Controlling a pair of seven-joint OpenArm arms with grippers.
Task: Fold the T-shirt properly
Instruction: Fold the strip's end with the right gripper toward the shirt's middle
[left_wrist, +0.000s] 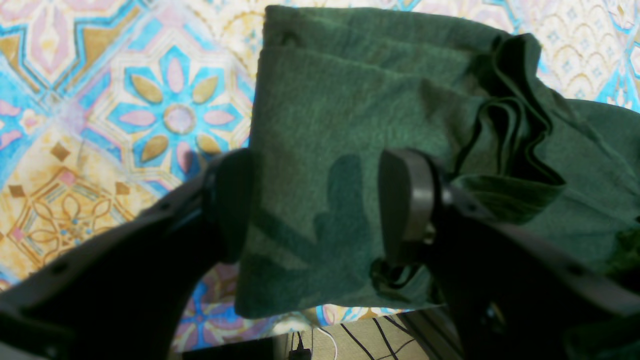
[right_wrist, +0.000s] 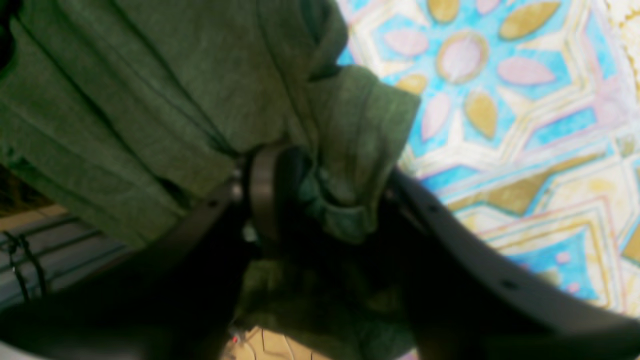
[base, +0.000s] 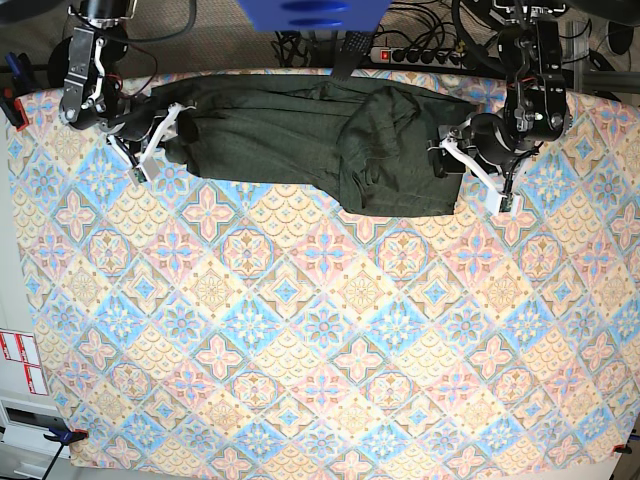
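The right claw (right_wrist: 325, 200) pinches a bunched fold of the shirt (base: 300, 130); the left claw (left_wrist: 315, 205) gapes wide over its other end. The shirt lies along the bench's (base: 320, 350) far edge, with bare patterned cloth toward the near edge.

Dark heather-green T-shirt (base: 300, 130): lies as a long, partly folded band across the table's far edge, bunched and creased right of centre.

Bright, even light from overhead. Both wrist views are soft, the right one blurrier. The left gripper (left_wrist: 315, 200) throws a crisp shadow on the T-shirt (left_wrist: 350, 125).
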